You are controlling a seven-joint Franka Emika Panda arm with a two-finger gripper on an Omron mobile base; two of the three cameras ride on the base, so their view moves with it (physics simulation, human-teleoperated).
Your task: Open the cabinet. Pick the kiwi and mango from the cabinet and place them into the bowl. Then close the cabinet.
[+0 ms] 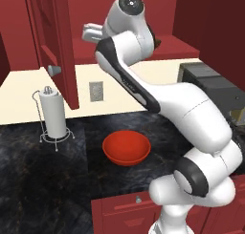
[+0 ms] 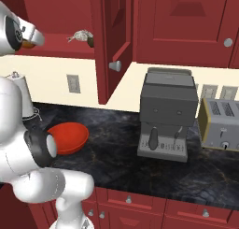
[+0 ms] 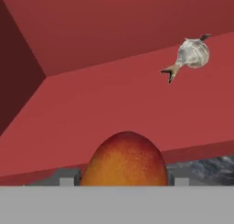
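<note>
The dark red cabinet [image 1: 57, 42] stands open, its door [image 2: 112, 36] swung out over the counter. My gripper [image 3: 124, 179] is at the front of the cabinet shelf, shut on the orange-yellow mango [image 3: 124, 161], which sits between both fingertips [image 3: 67, 178]. A sliver of the mango [image 2: 29, 44] shows under the hand in the right base view. A small dark fruit, apparently the kiwi [image 2: 89, 40], lies on the shelf half hidden by the door edge, and the kiwi [image 1: 157, 41] peeks out behind the arm. The orange-red bowl [image 1: 126, 148] sits on the counter below, seen as bowl [image 2: 67, 137] from the right.
A silvery fish lies on the shelf beyond the mango. A paper-towel stand [image 1: 53, 116] is left of the bowl. A coffee machine [image 2: 167, 113] and toaster [image 2: 219, 123] stand to the right. The open door's knob [image 1: 54, 69] juts out.
</note>
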